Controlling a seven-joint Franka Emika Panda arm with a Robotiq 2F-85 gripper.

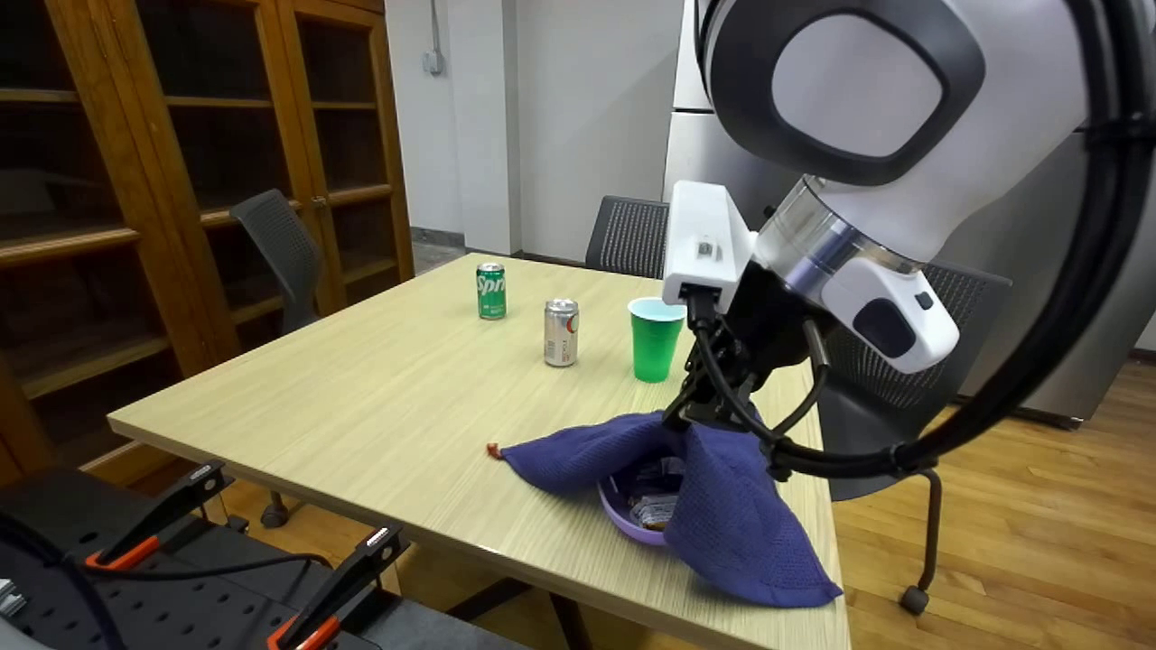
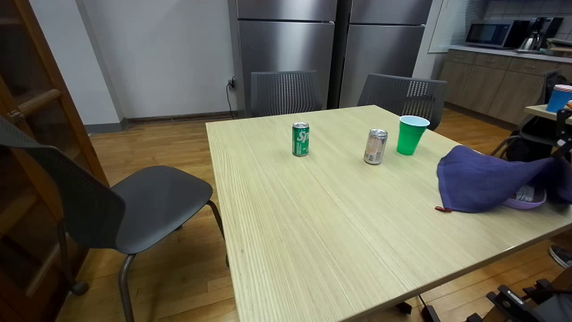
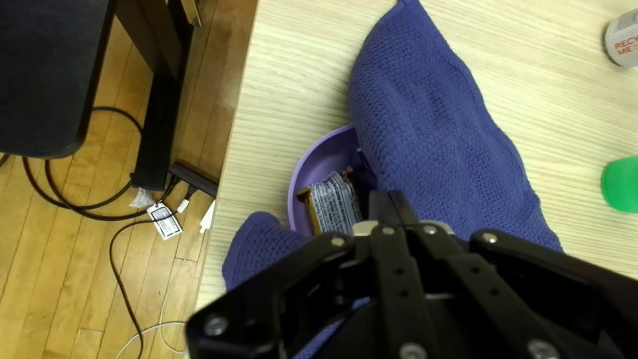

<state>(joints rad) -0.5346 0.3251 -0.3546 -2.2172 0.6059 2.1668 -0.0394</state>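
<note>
We see the gripper (image 3: 390, 202) pinched narrow on the blue cloth (image 1: 750, 528) over the near purple bowl (image 1: 621, 516), a green cup (image 1: 655, 343) farther back

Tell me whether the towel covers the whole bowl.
No: the wrist view shows part of the bowl and a wrapper inside, uncovered by the towel.

Blue cloth (image 3: 433, 134) blocks much of the bowl (image 3: 319, 154), leaving only part open from above; bare tabletop (image 2: 290, 223) runs wide around 3 upright obstacles: green can (image 2: 300, 139), silver can (image 2: 375, 146), green cup (image 2: 410, 136).
</note>
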